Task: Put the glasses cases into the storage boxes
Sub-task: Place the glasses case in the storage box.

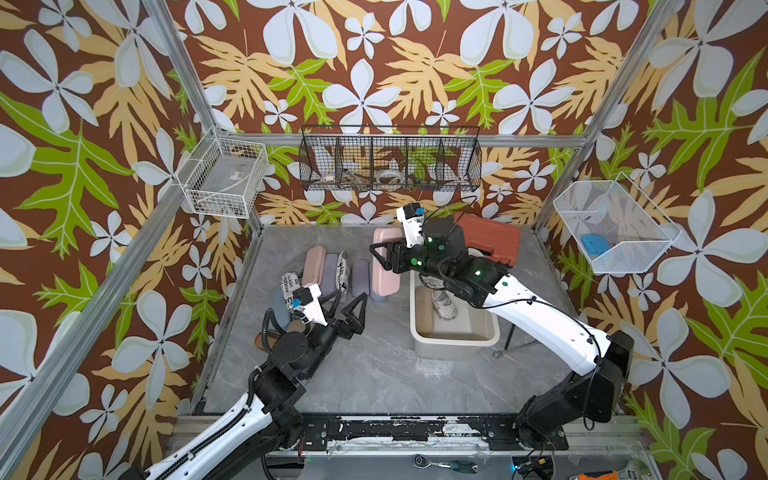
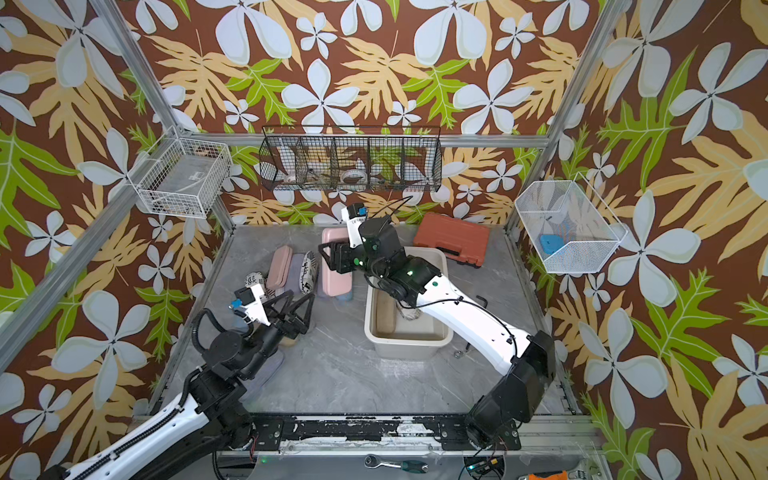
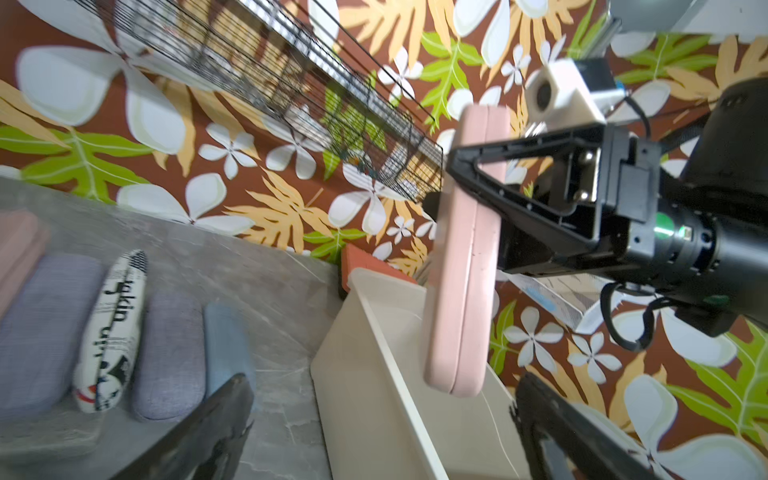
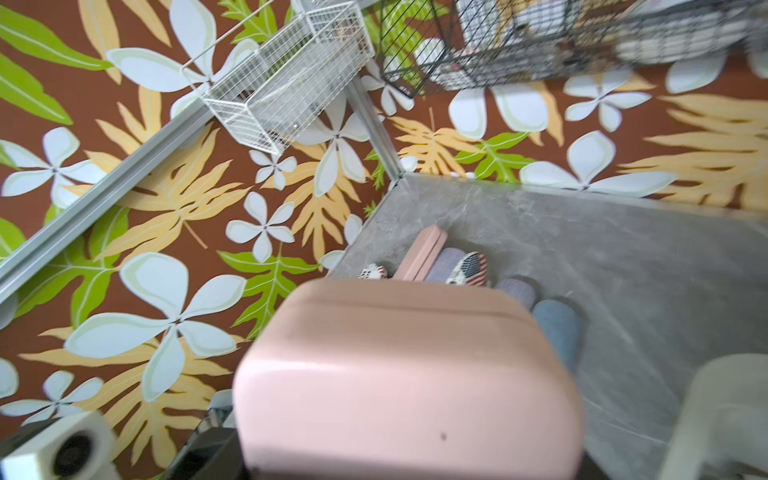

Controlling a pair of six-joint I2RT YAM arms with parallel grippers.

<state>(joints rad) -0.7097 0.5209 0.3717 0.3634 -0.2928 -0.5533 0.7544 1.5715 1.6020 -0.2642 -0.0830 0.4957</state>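
Right gripper (image 1: 380,258) part-closed on pink case (image 1: 388,286) middle; left gripper (image 1: 349,303) wide open, empty, 7 o'clock of case.

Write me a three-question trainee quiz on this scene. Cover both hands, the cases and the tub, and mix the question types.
1. True or false: the left hand is shut on a case.
2. Pick one. The right hand grips: A) the pink case; B) a lavender case; C) the orange-red tool case.
3. Fill in: ___ cases show inside the cream tub.

Key
1. False. It is open and empty, above the table.
2. A.
3. Two: a tan case and a printed case. The right arm hides part of the tub.
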